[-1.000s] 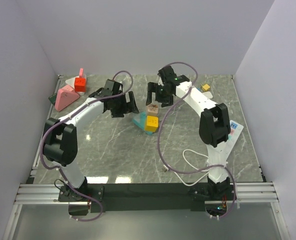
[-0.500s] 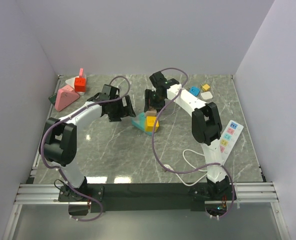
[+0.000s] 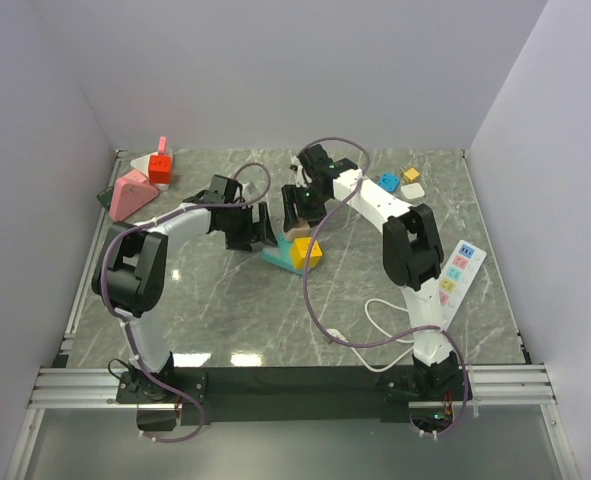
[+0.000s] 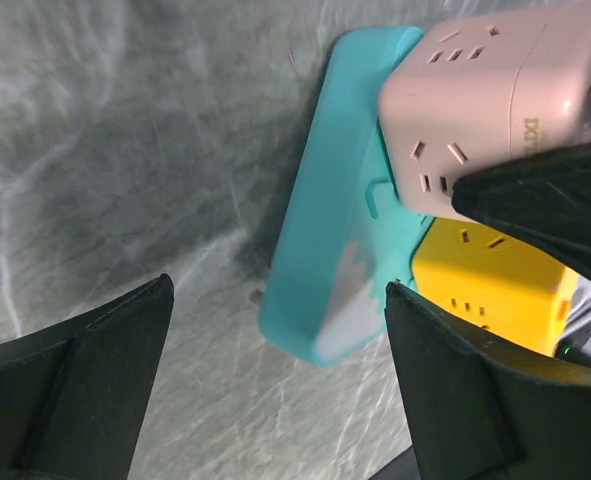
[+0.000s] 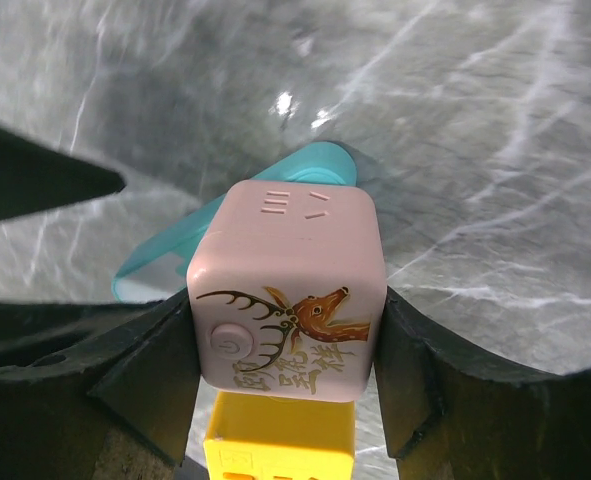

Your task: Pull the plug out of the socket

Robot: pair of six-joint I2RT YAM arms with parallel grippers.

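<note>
A teal socket strip (image 3: 278, 257) lies mid-table with a pink cube plug (image 3: 297, 232) and a yellow cube plug (image 3: 305, 251) standing on it. My right gripper (image 3: 301, 212) is shut on the pink cube; in the right wrist view the fingers press both sides of the cube (image 5: 285, 290), with the yellow cube (image 5: 280, 440) below it and the teal strip (image 5: 175, 245) behind. My left gripper (image 3: 260, 230) is open just left of the strip. In the left wrist view its fingers (image 4: 95, 380) stand wide apart short of the strip's end (image 4: 345, 200), beside the pink cube (image 4: 495, 100).
A pink socket block (image 3: 130, 192) and a red cube (image 3: 160, 166) sit at the back left. A white power strip (image 3: 457, 272) with a looped white cable (image 3: 385, 320) lies at the right. Small blue (image 3: 388, 182), yellow (image 3: 411, 174) and white (image 3: 413, 190) adapters sit back right.
My right gripper has moved left and down onto the pink cube and closed on it. My left gripper has moved down, close to the teal strip's left end.
</note>
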